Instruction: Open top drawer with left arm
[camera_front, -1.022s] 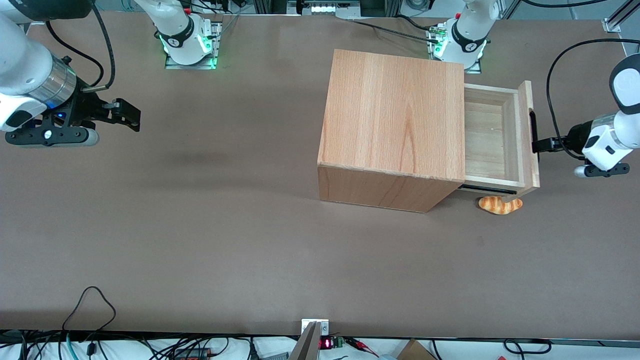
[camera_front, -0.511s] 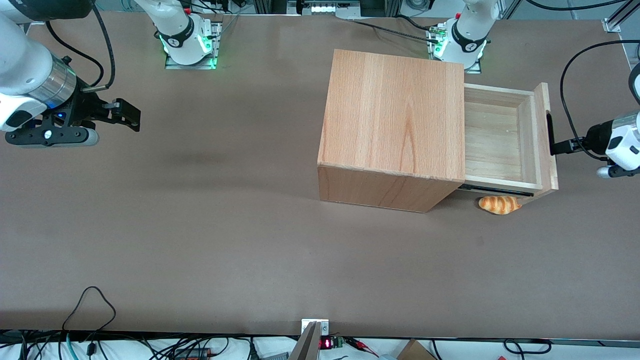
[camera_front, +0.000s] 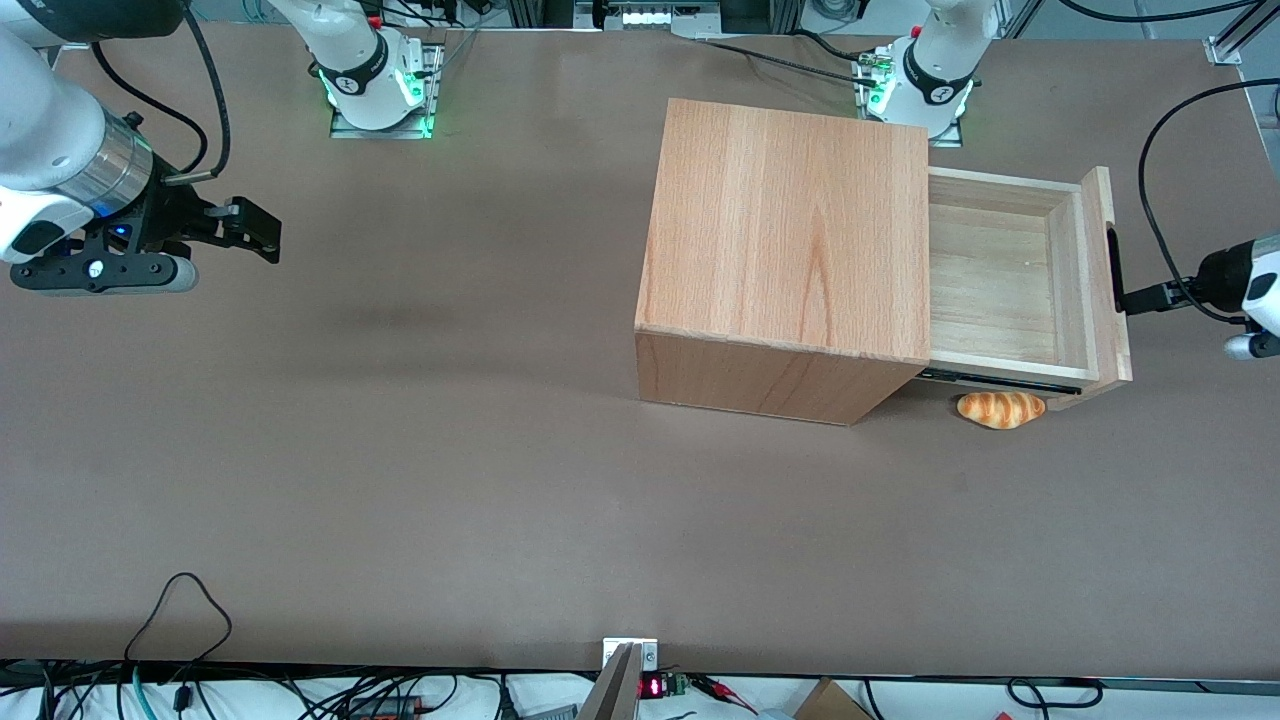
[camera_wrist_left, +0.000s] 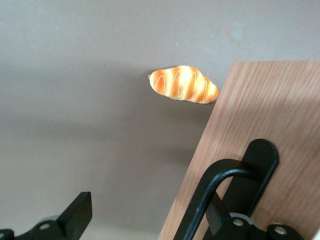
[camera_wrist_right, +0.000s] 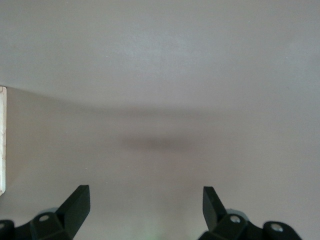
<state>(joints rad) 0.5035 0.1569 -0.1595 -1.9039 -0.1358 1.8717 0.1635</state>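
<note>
On the brown table (camera_front: 400, 480), the gripper (camera_front: 1135, 300) hooks, spread, the pulled-out top drawer's (camera_front: 1000, 290) handle (camera_wrist_left: 225, 200).

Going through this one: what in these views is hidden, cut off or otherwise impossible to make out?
- Front view: the left arm is cut off by the picture edge. Only its base, its wrist and the gripper at the handle show.
- Front view: the inner end of the top drawer is hidden under the cabinet top.
- Left wrist view: the handle partly covers one finger of the open gripper.
</note>
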